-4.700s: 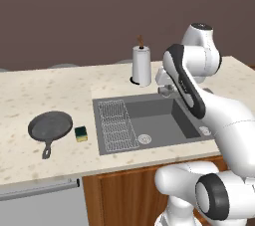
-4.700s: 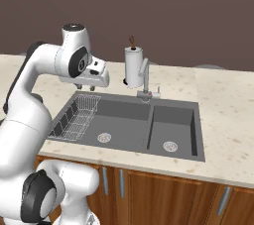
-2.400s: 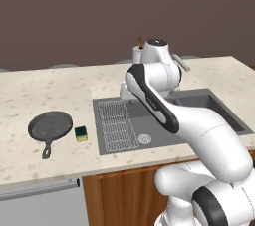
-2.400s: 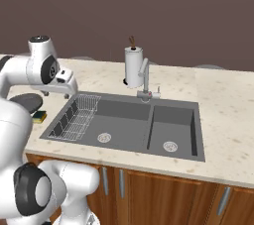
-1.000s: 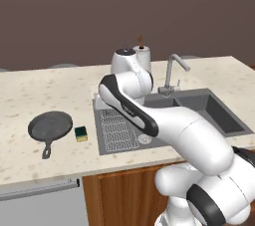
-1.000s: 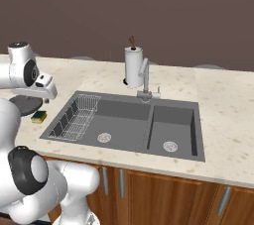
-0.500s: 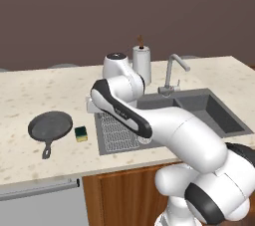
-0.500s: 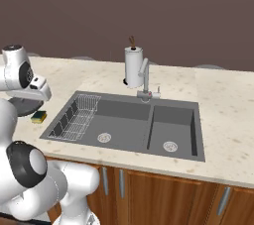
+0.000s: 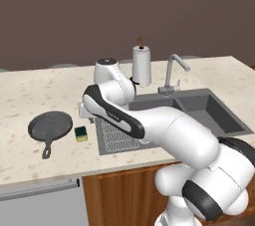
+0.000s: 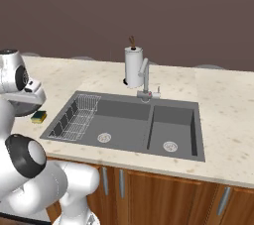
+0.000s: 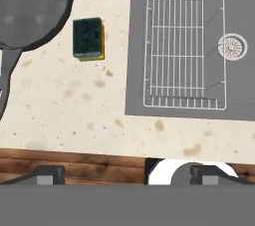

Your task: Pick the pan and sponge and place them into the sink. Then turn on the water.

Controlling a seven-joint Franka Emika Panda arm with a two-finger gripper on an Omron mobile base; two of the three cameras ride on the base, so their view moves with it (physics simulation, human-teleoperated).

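The pan [image 9: 50, 125] lies flat on the bench [image 9: 30, 90] toward its left front, well left of the sink [image 9: 149, 105], its short handle pointing at the front edge. The sponge [image 9: 80, 133] sits just beside the pan's right rim, between pan and sink, green face up; in the hand view it [image 11: 88, 38] lies close to the pan [image 11: 30, 6] and farther from the sink's left edge. Both are not yet in the basin, and the faucet [image 9: 172, 70] at the sink's back edge runs no water.

The gripper [image 11: 127, 172] hangs above the bench's front edge near the sink's left front corner, jaws spread wide and holding nothing.

The pan looks like cast iron: heavy, rigid, with a rim too broad for the jaws. The handle seems the sensible hold, close to the bowl so the weight hangs less off-centre; even so it may tip in the grip. The sponge should be light and soft, giving under the jaws, so a pinch across its short sides ought to do, with little risk of slipping. The wire rack [image 11: 184, 41] in the sink's left part would take either one.
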